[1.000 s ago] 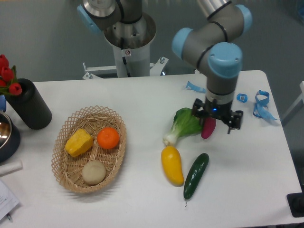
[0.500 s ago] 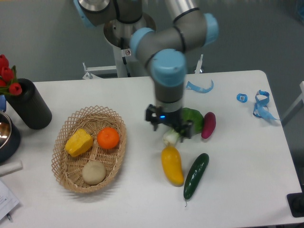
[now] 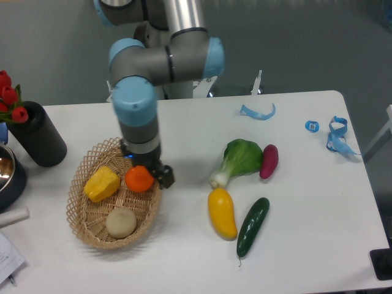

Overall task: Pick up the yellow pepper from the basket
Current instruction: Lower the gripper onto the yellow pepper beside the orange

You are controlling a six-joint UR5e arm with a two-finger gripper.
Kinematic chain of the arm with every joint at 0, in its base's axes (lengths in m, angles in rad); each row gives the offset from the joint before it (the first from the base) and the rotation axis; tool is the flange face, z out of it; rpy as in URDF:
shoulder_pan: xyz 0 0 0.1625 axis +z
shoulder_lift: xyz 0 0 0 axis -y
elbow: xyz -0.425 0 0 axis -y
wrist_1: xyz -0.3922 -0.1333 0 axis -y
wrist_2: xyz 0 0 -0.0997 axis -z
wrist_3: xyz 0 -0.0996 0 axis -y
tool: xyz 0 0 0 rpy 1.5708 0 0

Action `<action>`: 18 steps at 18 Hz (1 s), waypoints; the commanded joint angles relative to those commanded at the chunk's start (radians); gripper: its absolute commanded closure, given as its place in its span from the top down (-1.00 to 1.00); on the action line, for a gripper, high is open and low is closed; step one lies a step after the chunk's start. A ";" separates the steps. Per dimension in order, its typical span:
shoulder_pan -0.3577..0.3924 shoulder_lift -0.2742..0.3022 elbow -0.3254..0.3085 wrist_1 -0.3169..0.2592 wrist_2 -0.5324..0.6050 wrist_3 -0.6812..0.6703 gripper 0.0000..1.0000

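Hand above basket, beside yellow pepper, fingers hidden, opening unclear.

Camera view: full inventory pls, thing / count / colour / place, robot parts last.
basket: 1, tan wicker, left on the table
yellow pepper: 1, yellow, in the basket, left side
orange: 1, orange, in the basket, right of the pepper
pale round item: 1, beige, in the basket, near end
bok choy: 1, green and white, table centre-right
purple vegetable: 1, magenta, right of the bok choy
squash: 1, yellow, below the bok choy
cucumber: 1, dark green, right of the squash
blue straps: several, table's far right
black cylinder: 1, far left, beside red tulips
gripper: 1, black, over the orange; fingers hidden
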 joint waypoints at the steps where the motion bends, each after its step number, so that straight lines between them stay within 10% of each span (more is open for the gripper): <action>1: -0.011 -0.006 0.000 0.000 0.000 -0.002 1.00; 18: -0.103 -0.087 0.006 0.009 0.008 -0.229 1.00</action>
